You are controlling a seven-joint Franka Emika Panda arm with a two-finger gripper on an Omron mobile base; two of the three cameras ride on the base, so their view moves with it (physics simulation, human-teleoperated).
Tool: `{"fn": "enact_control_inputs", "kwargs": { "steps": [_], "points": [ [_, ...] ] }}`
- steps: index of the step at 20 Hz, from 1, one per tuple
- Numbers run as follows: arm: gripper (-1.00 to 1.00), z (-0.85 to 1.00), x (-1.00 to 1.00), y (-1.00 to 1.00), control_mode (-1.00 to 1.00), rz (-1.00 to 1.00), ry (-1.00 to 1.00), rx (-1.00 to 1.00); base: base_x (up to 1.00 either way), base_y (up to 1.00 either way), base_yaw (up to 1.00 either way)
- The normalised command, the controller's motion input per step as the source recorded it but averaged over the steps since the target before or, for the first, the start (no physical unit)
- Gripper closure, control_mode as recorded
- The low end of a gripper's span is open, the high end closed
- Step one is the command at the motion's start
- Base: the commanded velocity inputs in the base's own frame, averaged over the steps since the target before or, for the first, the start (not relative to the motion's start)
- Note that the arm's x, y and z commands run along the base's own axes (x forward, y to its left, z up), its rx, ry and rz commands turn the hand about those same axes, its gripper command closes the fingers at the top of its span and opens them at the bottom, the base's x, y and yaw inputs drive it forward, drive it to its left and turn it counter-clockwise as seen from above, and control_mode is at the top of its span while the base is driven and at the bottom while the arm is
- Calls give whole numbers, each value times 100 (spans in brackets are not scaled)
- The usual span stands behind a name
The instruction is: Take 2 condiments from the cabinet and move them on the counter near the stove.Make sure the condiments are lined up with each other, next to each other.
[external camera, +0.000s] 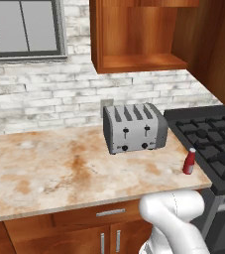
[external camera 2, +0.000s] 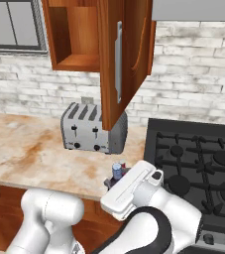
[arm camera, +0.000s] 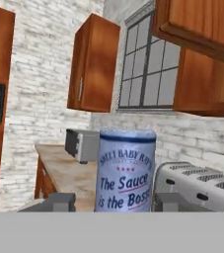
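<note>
Condiment bottles are the matter here: 2 of them. The small red bottle with a white cap [external camera: 189,161] stands upright on the beige-and-orange mottled desk [external camera: 59,168], near its front edge and just beside the black gas stove [external camera: 210,139]. The second, a dark bottle with a bluish cap [external camera 2: 117,170] and a printed label, sits between the tips of the tool [arm camera: 103,202], which is narrowed onto its body. In the right base view the cap shows just above the white hand, held up in the air; its base does not touch the desk.

Both bottles look small, light and rigid, probably smooth plastic, so somewhat slippery and tall enough to tip. The sound hold is across the straight body, below the cap, with the bottle kept upright. The reddish-brown wall cabinet [external camera: 134,34] shows a bare shelf, its door [external camera 2: 124,59] hanging open above the silver four-slot toaster [external camera: 134,128]. The held bottle likely needs setting right beside the red one.
</note>
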Motion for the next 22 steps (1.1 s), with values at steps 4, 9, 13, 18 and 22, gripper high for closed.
{"fn": "enact_control_inputs", "kwargs": {
  "steps": [4, 9, 13, 18, 22],
  "points": [
    [100, -48, 34, -8, -100, 19, -1, 7, 0, 0, 0],
    [100, -32, 34, -17, -100, 15, -7, 11, 0, 0, 0],
    [100, -19, 39, -21, -100, 7, -3, 8, 0, 0, 0],
    [100, -16, 32, -4, -100, -8, 0, 0, 0, 0, 0],
    [100, -38, 32, 0, -100, -16, 0, -5, 0, 0, 0]
  ]
}}
